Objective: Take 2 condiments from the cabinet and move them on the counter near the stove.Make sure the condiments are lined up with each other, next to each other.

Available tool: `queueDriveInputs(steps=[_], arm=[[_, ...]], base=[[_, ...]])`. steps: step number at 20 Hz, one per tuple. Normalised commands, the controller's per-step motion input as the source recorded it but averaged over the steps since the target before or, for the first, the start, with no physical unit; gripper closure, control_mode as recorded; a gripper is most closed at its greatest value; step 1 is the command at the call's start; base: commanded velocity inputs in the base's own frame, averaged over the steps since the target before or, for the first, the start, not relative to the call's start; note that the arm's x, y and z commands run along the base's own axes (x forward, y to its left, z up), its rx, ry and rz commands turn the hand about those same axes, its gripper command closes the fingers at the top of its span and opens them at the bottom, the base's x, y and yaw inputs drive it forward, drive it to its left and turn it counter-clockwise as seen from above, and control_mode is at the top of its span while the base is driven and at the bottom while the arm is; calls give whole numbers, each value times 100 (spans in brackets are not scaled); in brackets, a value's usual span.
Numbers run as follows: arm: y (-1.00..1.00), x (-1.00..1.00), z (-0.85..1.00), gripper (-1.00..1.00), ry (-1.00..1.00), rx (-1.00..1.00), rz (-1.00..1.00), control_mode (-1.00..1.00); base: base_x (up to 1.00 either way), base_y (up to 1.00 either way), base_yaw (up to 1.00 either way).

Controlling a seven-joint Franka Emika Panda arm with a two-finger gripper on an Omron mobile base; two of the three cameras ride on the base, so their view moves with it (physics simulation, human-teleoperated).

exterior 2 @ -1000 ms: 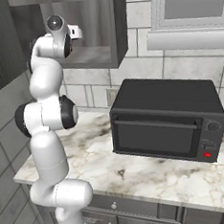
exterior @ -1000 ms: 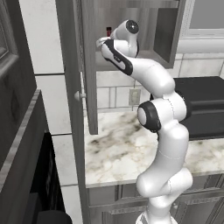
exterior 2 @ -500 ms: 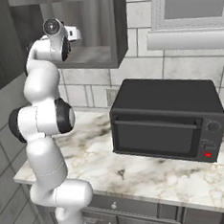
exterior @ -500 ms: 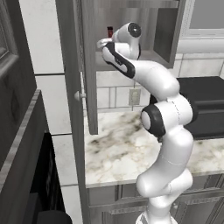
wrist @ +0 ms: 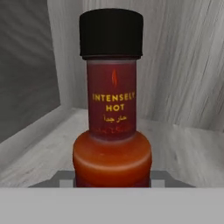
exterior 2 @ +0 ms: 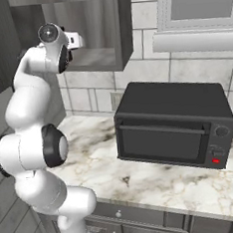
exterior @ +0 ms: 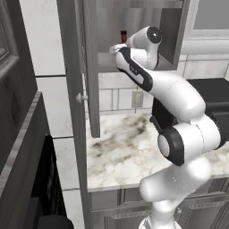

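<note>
Hand view: a red bottle [wrist: 112, 105] with a black cap is being seen very close, upright and lifted off the cabinet shelf [wrist: 39, 153], its body reaching the bottom centre of the frame. Finger tips are not being made out there, so contact is not being shown directly; judging from how near the bottle stands and how narrow the jaws are set, the gripper [exterior: 117, 48] is being clenched on the bottle.

At the upper centre of the left base view the hand is being held inside the open cabinet [exterior: 172, 31], beside the swung-out door [exterior: 89, 67], and the bottle's cap is peeking out just above the wrist. At the upper left of the right base view the arm is being reached into the same opening.

Nothing is being shown on the bench [exterior 2: 159, 179] yet except a black oven [exterior 2: 174, 126]. The stove and the second condiment are not being made out. So the task is being judged as barely begun: the first bottle is being carried out, and setting it down, fetching the other and lining both up are all being left to do.
</note>
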Motion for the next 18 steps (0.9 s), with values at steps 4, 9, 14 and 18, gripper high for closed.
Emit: queueDriveInputs(steps=[4,9,14,18], arm=[[-40,-100,0,100,-4,0,0,-100],[-27,-100,6,100,-1,0,0,-100],[-10,-100,17,100,0,0,0,-100],[-12,-100,21,100,0,0,2,-100]], base=[[0,0,0],[0,0,0],[0,0,0],[0,0,0]])
